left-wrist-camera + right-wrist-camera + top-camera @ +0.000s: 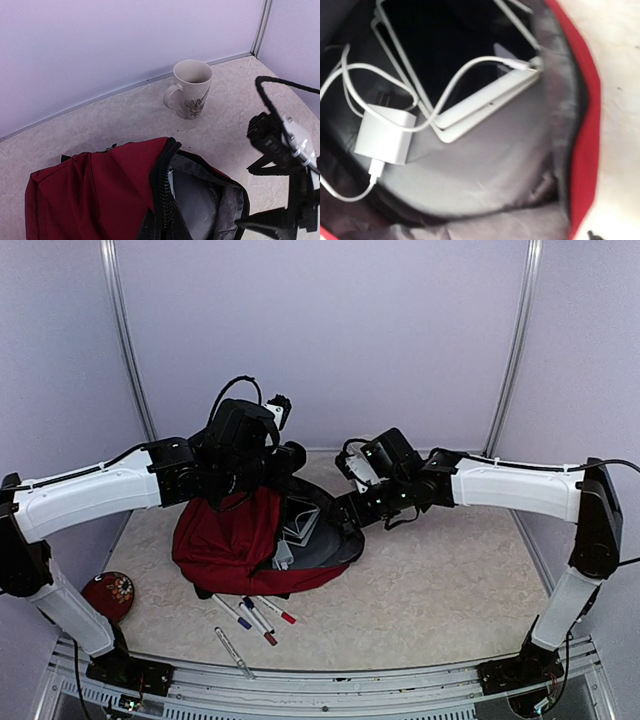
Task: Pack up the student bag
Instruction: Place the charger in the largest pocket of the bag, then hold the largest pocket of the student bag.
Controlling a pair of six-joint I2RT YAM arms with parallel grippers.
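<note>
The student bag [225,535] is a dark-red backpack lying at the table's middle left, its grey-lined mouth [200,195] facing right. My left gripper [258,475] is shut on the bag's zippered upper edge [165,190] and holds that flap up. My right gripper [347,512] hovers at the mouth; in the left wrist view its two black fingers [260,167] stand wide apart with nothing between them. Inside the bag lie a white charger block [385,137] with its cable [470,70] and a white-edged dark tablet [455,55].
A patterned white mug [190,89] stands by the back wall behind the bag. Four markers [258,615] and a thin pen [232,645] lie in front of the bag. A round red case [108,595] sits at the near left beside the left arm.
</note>
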